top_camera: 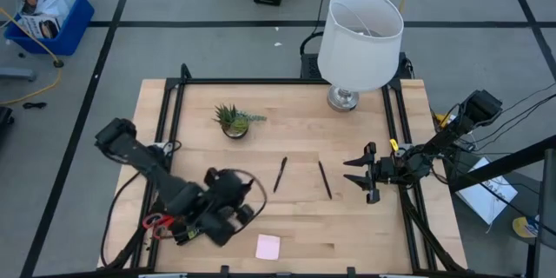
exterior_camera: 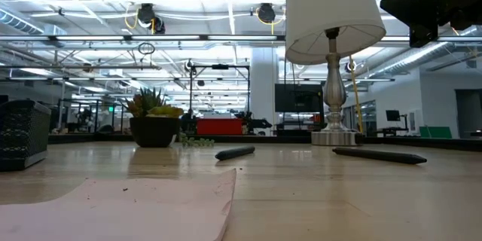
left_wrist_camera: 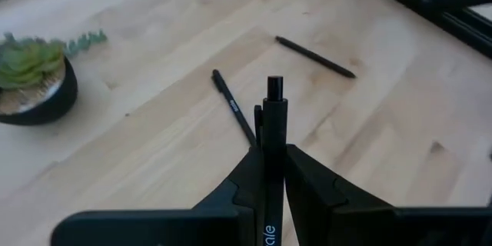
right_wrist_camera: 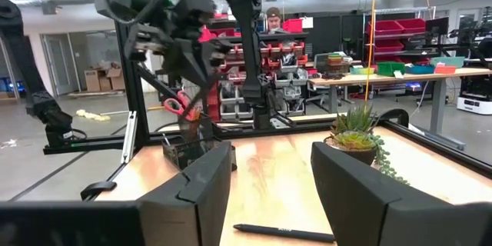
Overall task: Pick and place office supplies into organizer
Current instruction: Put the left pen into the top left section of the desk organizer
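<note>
The left pincer (left_wrist_camera: 274, 171) is clenched on a black pen (left_wrist_camera: 274, 134), held above the wooden surface (top_camera: 347, 226) near its front-left part. Two other pens (top_camera: 280, 175) lie in the middle, the pink pad (top_camera: 268, 246) at the front edge. The right pincer (top_camera: 363, 174) stands released, empty, at the right side.

Thin black pens: three, two lying on desk (top_camera: 280, 175) (top_camera: 324, 180), one in left jaws (left_wrist_camera: 274, 134). Pink square sticky-note pad (top_camera: 268, 246): one. Small potted green plant (top_camera: 234, 121): one. White-shaded lamp (top_camera: 360, 26): one. Red-handled scissors (top_camera: 156, 223): one.
</note>
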`<state>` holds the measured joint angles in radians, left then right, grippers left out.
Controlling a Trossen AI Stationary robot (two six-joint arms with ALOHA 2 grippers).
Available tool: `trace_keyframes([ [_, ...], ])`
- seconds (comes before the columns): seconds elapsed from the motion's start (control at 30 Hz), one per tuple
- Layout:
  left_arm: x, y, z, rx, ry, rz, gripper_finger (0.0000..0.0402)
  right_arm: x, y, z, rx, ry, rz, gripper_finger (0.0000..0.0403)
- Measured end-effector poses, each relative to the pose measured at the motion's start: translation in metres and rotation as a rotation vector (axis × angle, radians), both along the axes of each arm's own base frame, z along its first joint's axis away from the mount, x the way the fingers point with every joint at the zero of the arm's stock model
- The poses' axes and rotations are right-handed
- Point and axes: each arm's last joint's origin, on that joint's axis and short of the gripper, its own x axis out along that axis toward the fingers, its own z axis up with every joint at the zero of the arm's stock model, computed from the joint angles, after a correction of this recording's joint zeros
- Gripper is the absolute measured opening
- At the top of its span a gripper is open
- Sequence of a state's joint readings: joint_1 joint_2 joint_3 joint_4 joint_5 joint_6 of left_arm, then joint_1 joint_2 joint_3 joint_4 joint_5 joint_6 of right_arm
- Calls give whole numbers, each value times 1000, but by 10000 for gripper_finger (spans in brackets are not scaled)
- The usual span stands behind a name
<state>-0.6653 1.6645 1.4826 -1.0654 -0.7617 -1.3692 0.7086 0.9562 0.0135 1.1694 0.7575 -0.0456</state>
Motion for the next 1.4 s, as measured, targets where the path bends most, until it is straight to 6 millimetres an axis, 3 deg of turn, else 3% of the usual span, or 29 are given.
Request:
trace_keyframes([
  [0.33,-63,-30,9,198,-61,-70,46,0,0,0,0,0,0,176],
  [0.53,-89,-40,12,175,-59,-111,46,0,0,0,0,0,0,173],
  [0.63,-101,-35,13,170,-49,-164,46,0,0,0,0,0,0,176],
  [1.07,-158,4,-19,191,-263,-276,46,0,0,0,0,0,0,173],
  [1.4,-195,-6,-23,303,-350,-550,46,0,0,0,0,0,0,177],
])
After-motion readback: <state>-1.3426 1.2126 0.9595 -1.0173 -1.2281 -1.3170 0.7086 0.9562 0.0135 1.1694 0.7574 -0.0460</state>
